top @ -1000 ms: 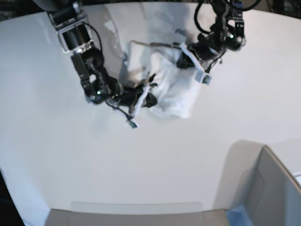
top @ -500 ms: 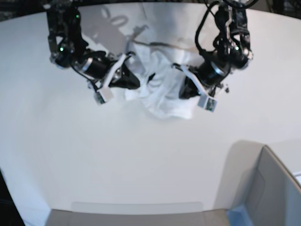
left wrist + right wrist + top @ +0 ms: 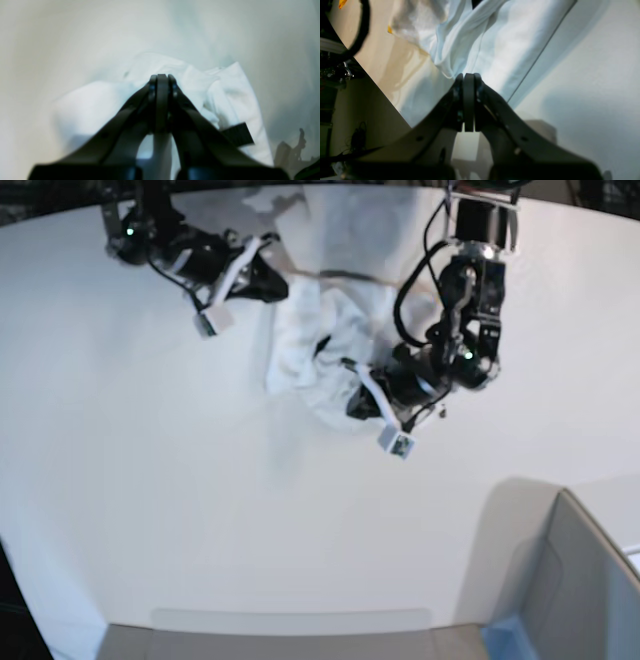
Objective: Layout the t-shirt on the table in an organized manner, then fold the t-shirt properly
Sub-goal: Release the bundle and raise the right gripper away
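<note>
Two grippers work the t-shirt (image 3: pixel 325 350), which lies bunched near the far edge of the table (image 3: pixel 180 510), well away from its near edge and from the grey bin (image 3: pixel 575 580) at the near right corner. The left gripper (image 3: pixel 352 402) has its jaws pressed together at the heap's nearer side, and the right gripper (image 3: pixel 272 280) is likewise closed at the far left of the heap; whether either pinches cloth cannot be told. Their spread suggests an attempt to draw the crumpled fabric apart so it can lie flat. Layout looks barely begun, folding not started.
</note>
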Available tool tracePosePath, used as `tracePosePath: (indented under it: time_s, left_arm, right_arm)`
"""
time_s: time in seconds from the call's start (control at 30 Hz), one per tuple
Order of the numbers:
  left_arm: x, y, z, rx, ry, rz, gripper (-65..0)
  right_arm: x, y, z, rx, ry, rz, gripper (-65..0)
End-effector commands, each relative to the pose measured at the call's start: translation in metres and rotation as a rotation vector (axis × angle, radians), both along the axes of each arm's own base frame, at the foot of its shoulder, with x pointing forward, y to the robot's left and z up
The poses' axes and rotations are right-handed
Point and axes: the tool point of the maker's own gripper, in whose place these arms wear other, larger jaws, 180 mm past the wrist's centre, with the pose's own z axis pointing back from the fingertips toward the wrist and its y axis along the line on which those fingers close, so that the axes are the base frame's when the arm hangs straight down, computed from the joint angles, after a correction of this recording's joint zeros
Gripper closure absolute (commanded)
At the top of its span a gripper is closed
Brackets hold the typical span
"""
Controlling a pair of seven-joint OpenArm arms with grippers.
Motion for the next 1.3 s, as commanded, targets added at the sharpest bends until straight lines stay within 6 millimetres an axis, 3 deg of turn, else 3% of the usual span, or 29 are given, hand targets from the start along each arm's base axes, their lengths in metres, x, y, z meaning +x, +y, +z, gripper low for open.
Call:
tracePosePath:
  time_s: [0.0,0.07,0.17,0.3,0.43,0.57,0.67,0.77,0.83,0.9,1.07,1.17,1.23,1.27]
  left_arm:
    - [0.009,0.009,0.000,-0.008,-0.021,0.029,0.0]
    - [0.011,0.023,-0.019,-0.001,0.004,0.065,0.0]
    - [0.014,0.046,-0.032,0.019,0.014,0.109,0.0]
    - [0.018,0.074,-0.033,0.020,0.016,0.187,0.0]
    - [0.018,0.095,-0.032,0.008,0.019,0.258,0.0]
    - [-0.011,0.116,-0.054,0.007,0.084,0.327,0.0]
    - [-0.041,0.124,-0.075,0.003,0.152,0.367,0.0]
    - [-0.060,0.141,-0.078,0.008,0.164,0.424,0.0]
    - [-0.058,0.155,-0.067,0.013,0.128,0.462,0.0]
    - [-0.048,0.170,-0.043,0.021,0.052,0.498,0.0]
    - [-0.024,0.176,0.033,0.042,-0.179,0.493,0.0]
    - [-0.017,0.167,0.076,0.055,-0.303,0.463,0.0]
    - [-0.024,0.162,0.084,0.062,-0.320,0.452,0.0]
    - [-0.035,0.162,0.078,0.077,-0.300,0.445,0.0]
  right_arm:
    - [0.010,0.002,0.006,0.021,-0.033,-0.002,0.0]
    - [0.017,0.000,-0.004,0.018,-0.011,-0.015,0.0]
    - [0.027,-0.001,-0.016,0.011,0.010,-0.015,0.0]
    - [0.039,0.007,-0.020,0.011,0.007,0.014,0.0]
    - [0.074,0.003,-0.017,-0.002,-0.029,0.007,0.0]
    - [0.121,0.005,-0.008,-0.023,-0.076,0.019,0.0]
    - [0.152,0.019,-0.008,-0.082,-0.100,0.087,0.0]
    - [0.177,0.036,-0.001,-0.139,-0.131,0.101,0.0]
    - [0.188,0.041,0.014,-0.150,-0.177,0.081,0.0]
    - [0.192,0.044,0.034,-0.158,-0.245,0.072,0.0]
    - [0.174,0.032,0.072,-0.212,-0.391,0.025,0.0]
    - [0.146,0.025,0.073,-0.242,-0.409,0.020,0.0]
    - [0.128,0.021,0.063,-0.264,-0.393,0.028,0.0]
    - [0.117,0.019,0.056,-0.276,-0.379,0.032,0.0]
